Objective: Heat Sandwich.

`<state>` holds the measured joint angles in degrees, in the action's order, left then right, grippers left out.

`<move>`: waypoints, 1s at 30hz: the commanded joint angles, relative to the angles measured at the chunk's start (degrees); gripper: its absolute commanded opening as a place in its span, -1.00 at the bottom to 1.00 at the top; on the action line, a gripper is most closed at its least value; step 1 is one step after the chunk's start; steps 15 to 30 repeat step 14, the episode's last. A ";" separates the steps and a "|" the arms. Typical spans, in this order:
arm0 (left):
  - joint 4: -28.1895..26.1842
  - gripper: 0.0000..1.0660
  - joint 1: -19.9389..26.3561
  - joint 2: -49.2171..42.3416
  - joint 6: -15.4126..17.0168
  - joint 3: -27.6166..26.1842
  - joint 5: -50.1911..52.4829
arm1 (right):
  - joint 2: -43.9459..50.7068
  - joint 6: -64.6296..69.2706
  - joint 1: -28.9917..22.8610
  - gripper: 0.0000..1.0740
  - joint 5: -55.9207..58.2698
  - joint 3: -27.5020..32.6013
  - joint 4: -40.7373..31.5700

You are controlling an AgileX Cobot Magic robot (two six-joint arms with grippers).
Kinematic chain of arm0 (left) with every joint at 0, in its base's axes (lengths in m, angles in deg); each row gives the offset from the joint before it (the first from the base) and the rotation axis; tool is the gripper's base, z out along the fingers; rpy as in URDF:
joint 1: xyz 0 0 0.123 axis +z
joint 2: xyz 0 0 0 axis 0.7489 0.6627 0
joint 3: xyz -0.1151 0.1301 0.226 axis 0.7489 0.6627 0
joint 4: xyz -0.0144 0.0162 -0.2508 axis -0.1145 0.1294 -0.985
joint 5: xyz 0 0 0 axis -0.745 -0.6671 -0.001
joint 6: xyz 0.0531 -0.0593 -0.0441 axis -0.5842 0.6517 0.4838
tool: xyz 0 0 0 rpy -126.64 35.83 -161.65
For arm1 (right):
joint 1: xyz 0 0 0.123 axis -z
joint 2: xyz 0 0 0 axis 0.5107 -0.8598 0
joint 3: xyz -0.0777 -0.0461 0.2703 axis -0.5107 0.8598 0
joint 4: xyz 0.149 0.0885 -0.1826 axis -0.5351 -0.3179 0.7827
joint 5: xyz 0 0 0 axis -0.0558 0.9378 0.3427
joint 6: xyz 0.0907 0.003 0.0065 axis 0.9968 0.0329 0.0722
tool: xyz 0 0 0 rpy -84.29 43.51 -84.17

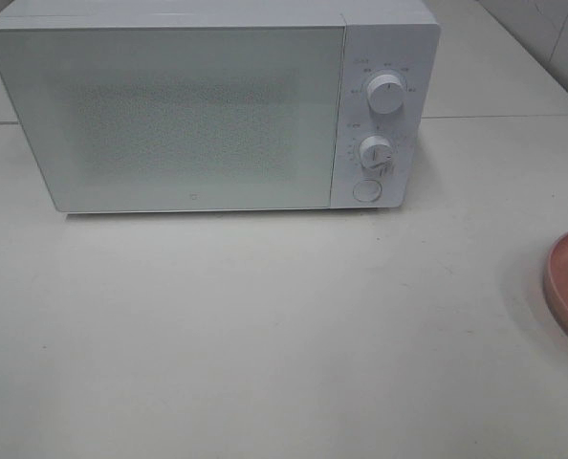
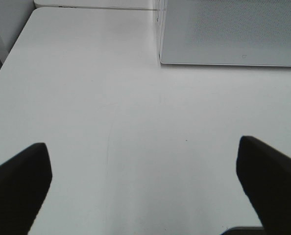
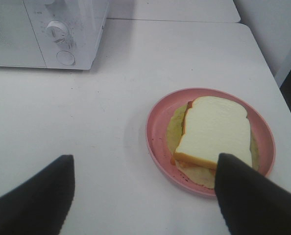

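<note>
On the far side of the white table (image 1: 265,335): one white microwave (image 1: 198,105), door closed, its frosted front facing the near edge; control panel on its right end carrying an upper dial (image 1: 386,94), a lower dial (image 1: 376,153) and a round button (image 1: 365,190) beneath them.

At the right edge of the table, nearer than the microwave and well apart from it: one round pink plate (image 3: 157,120), cut off by the frame in the high view; on it the sandwich (image 3: 214,129), thick white bread with a tan crust, lying flat on a yellowish-green layer that spreads wider than the bread; sandwich narrower than the plate.

Left gripper (image 2: 143,188): dark fingers (image 2: 18,186) spread wide apart, nothing between them, poised above bare table on the left, near the microwave's front left corner.

Right gripper (image 3: 143,196): dark fingers (image 3: 33,200) likewise spread wide, holding nothing, poised over the table on the near side of the plate; one finger overlaps the plate's near rim in the wrist view; contact cannot be told.
</note>
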<state>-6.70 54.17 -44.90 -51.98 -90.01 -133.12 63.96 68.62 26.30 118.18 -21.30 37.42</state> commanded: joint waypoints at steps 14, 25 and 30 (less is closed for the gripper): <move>-0.23 0.83 0.29 -1.38 0.29 0.06 0.80 | 1.43 0.06 0.46 0.42 -0.23 0.06 -0.11; -0.23 0.83 0.29 -1.38 0.29 0.06 0.80 | 1.43 0.06 0.46 0.42 -0.23 0.06 -0.11; -0.23 0.83 0.29 -1.38 0.29 0.06 0.80 | 1.43 0.06 0.46 0.42 -0.23 0.06 -0.11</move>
